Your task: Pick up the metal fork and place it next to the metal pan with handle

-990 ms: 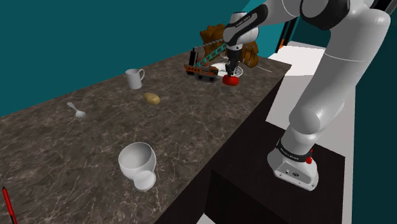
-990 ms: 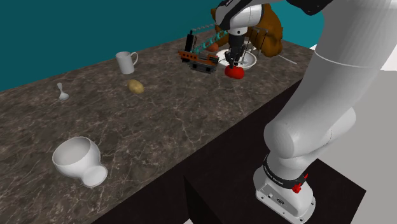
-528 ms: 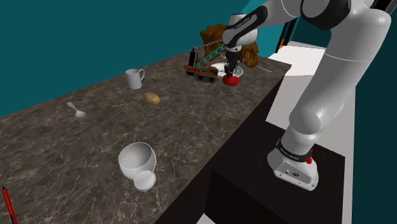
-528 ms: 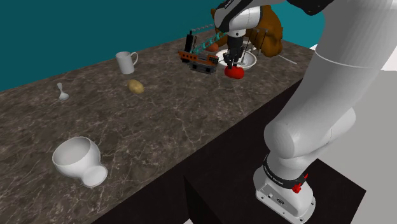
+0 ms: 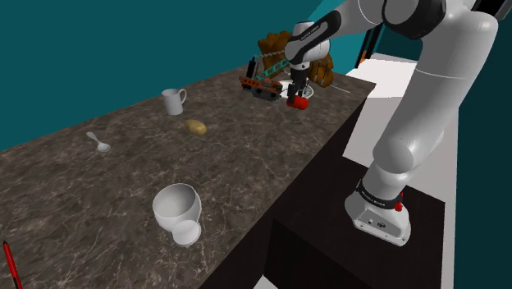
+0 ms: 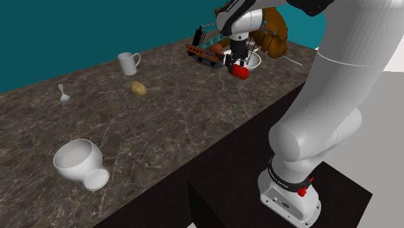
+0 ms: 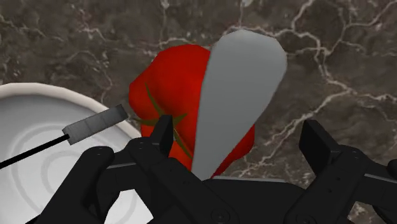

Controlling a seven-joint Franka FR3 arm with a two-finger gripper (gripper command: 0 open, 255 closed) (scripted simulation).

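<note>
Dark marbled stone counter (image 5: 246,164) against a teal wall, with a white floor beyond its far end and my black stand (image 5: 328,246) at the near edge. On the counter: a white mug (image 5: 172,101), a potato (image 5: 195,126), a white spoon (image 5: 98,142), a white footed bowl and a red pen (image 5: 10,263) at the shoulder view's lower left. At the far end are a brown teddy bear (image 6: 275,29), a brown rack with teal parts (image 5: 261,82) and a white pan (image 6: 252,63). My gripper (image 7: 238,137) hangs low over a red tomato (image 7: 168,89) just beside the pan's rim. Its fingers stand apart, clamped on nothing. A flat grey tapering piece, the fork (image 7: 238,83) as far as I can tell, lies over the tomato and runs down between my fingers, close by one and clear of the other. A thin dark rod with a grey end (image 7: 95,124) crosses the pan's rim. Compared with a second ago, the rack has tipped up and shifted toward the wall. The tomato now looks tilted and slightly moved. The mug, potato, spoon and bowl are where they were.
</note>
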